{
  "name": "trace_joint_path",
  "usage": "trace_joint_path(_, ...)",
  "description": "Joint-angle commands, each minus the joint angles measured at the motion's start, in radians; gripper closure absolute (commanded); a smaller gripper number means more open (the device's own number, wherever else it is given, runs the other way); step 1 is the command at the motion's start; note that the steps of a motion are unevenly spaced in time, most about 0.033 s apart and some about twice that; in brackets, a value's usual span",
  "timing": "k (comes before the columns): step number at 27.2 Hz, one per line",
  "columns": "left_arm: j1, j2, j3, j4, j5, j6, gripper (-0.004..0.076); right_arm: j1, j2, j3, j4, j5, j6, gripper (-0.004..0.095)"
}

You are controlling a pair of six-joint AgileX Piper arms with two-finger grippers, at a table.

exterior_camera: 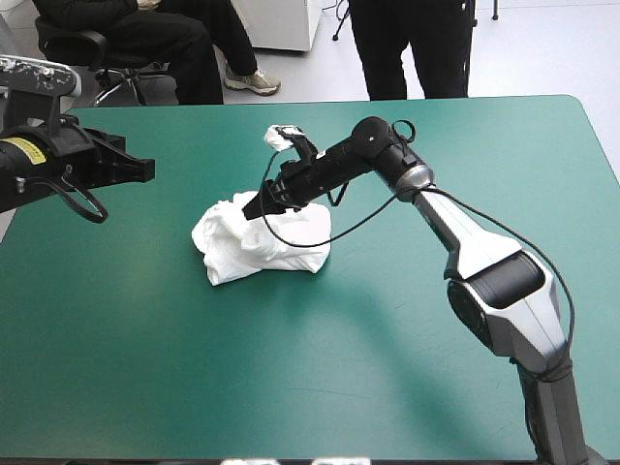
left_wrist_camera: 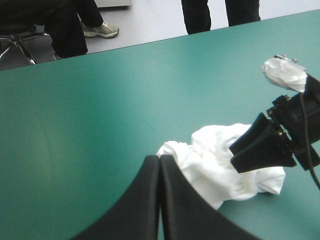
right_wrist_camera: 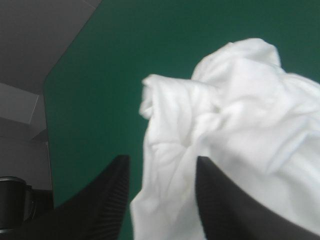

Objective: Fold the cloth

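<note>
T-shirt [exterior_camera: 254,250]: likely soft, light heap | right gripper [right_wrist_camera: 161,165] fingers spread above its 12 o'clock edge | left gripper [left_wrist_camera: 159,159] fingers pressed together, 10 o'clock | best pinch: outer fold

- A broad, teal-green-covered surface [exterior_camera: 145,329] fills most of the high view, with its far edge running near the top.
- The far right corner is rounded (the wrist views each show a stretch of edge too).
- The cover lies smooth and flat, with no folds visible in it.
- One thing lies directly on it: a white fabric T-shirt [exterior_camera: 242,247], crumpled into a loose heap.
- The heap sits a little left of the surface's middle, well apart from every edge.
- Its folds bunch up unevenly (no sleeve or collar can be made out), and its lower rim touches the cover all round.
- Bare teal-green shows on every side of the heap.
</note>
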Motion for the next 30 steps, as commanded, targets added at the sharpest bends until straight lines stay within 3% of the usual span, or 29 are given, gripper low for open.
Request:
trace_joint_path(1, 0.001, -0.02, -0.02, -0.002, -0.054, -0.007, 0.0741, 0.026, -0.027, -0.101, 0.089, 0.005, -0.02, 0.0188)
trace_joint_path(10, 0.001, -0.02, -0.02, -0.002, -0.05, -0.007, 0.0741, -0.004, -0.018, -0.128, 0.052, 0.085, 0.001, 0.0254)
trace_joint_path(16, -0.017, -0.041, -0.02, -0.002, -0.038, -0.007, 0.0741, -0.091, -0.102, -0.128, -0.169, 0.085, 0.126, 0.0279)
trace_joint_path(17, -0.021, -0.058, -0.02, -0.002, -0.038, -0.007, 0.0741, -0.125, -0.159, -0.104, -0.28, 0.085, 0.181, 0.0279)
trace_joint_path(20, -0.026, -0.073, -0.02, -0.004, -0.038, -0.008, 0.0741, -0.179, -0.255, -0.001, -0.345, 0.085, 0.196, 0.0279)
trace_joint_path(27, -0.026, -0.099, -0.02, -0.004, -0.051, -0.006, 0.0741, -0.222, -0.451, 0.355, -0.372, 0.072, 0.126, 0.0281)
trace_joint_path(30, -0.026, -0.099, -0.02, -0.004, -0.083, -0.01, 0.0741, -0.222, -0.433, 0.442, -0.33, -0.044, 0.093, 0.0281)
